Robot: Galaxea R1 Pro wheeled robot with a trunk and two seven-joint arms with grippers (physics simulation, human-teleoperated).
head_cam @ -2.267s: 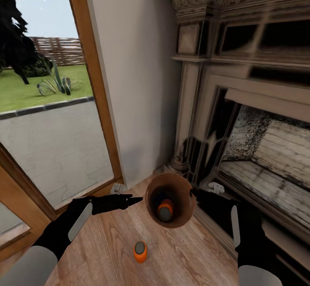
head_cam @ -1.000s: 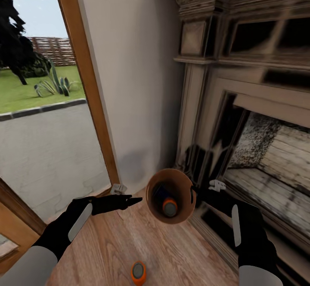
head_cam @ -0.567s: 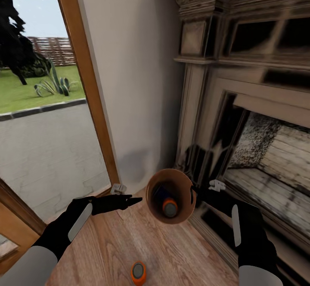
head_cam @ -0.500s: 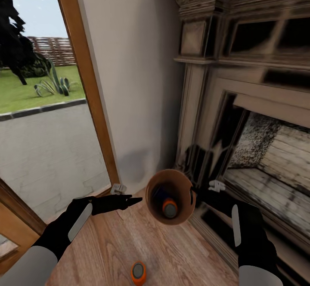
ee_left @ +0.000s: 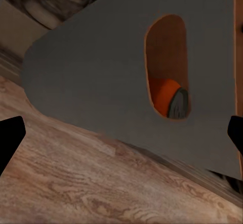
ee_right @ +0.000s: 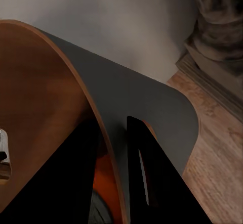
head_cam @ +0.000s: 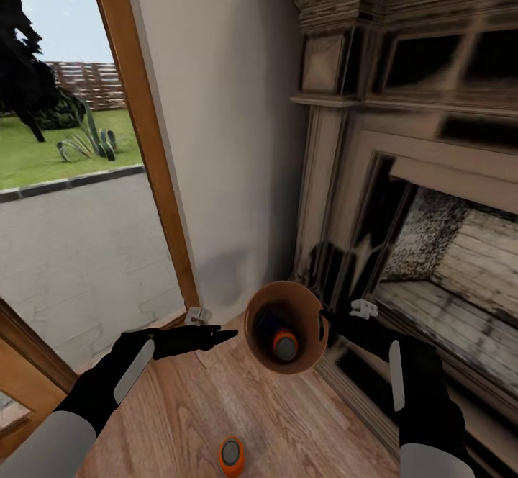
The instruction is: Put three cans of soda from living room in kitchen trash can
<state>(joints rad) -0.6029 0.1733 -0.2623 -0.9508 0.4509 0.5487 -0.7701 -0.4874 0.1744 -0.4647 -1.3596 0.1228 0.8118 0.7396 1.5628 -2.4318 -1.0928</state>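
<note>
The tash can [head_cam: 305,311] hangs tilted above the wood floor, its brown mouth turned toward me, with my right gripper [head_cam: 324,324] shut on its rim. In the right wrist view one finger [ee_right: 147,176] lies outside the grey wall [ee_right: 152,100] and the other inside. An orange can of soda [head_cam: 285,346] lies in the bin and shows through the slot handle [ee_left: 166,72] as an orange can [ee_left: 164,95]. A second orange can of soda [head_cam: 231,455] stands on the floor below. My left gripper [head_cam: 223,335] is open just left of the bin, its grey side [ee_left: 101,72] close in front.
A dark carved fireplace [head_cam: 432,197] rises right behind the bin. A white wall [head_cam: 230,147] and a wood-framed glass door [head_cam: 144,140] stand to the left. The light wood floor [head_cam: 180,406] extends toward me.
The whole view has shifted since the earliest frame, so the camera moved. Over the last second the bin and my right gripper edged slightly right; the left gripper stayed put.
</note>
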